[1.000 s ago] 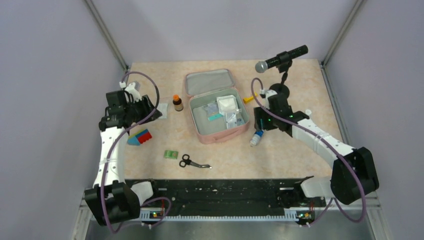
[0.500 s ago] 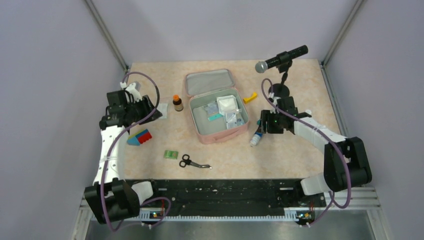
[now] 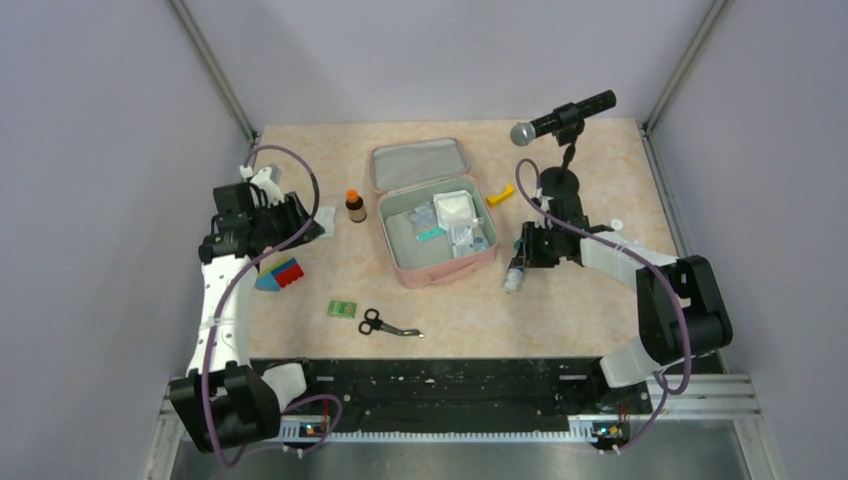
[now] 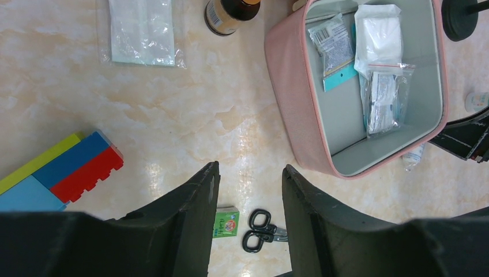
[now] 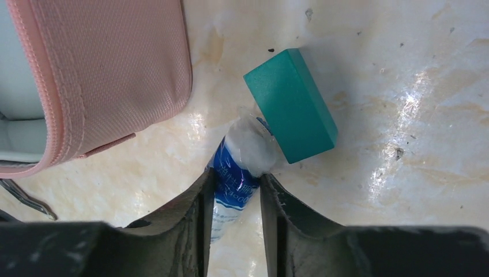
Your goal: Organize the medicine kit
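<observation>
The medicine kit (image 3: 440, 268) is a pink zip case lying open mid-table, with several packets inside; it also shows in the left wrist view (image 4: 294, 98) and the right wrist view (image 5: 115, 63). My right gripper (image 5: 237, 176) is down at the table just right of the kit (image 3: 518, 262). Its jaws are closing around a blue-and-white bottle (image 5: 230, 182) in clear wrap, which lies on the table (image 3: 513, 277). A teal block (image 5: 291, 104) touches the bottle's top. My left gripper (image 4: 249, 170) is open and empty, held above the table at the left (image 3: 300, 222).
A brown bottle (image 3: 355, 205) and a clear packet (image 3: 325, 220) lie left of the kit. Coloured blocks (image 3: 280, 273), a small green box (image 3: 342, 309) and black scissors (image 3: 385, 324) lie nearer. A microphone on a stand (image 3: 562, 118) and a yellow piece (image 3: 498, 197) stand behind the right gripper.
My right arm has lowered its gripper onto the blue-and-white bottle beside the kit. The left arm has stayed still.
</observation>
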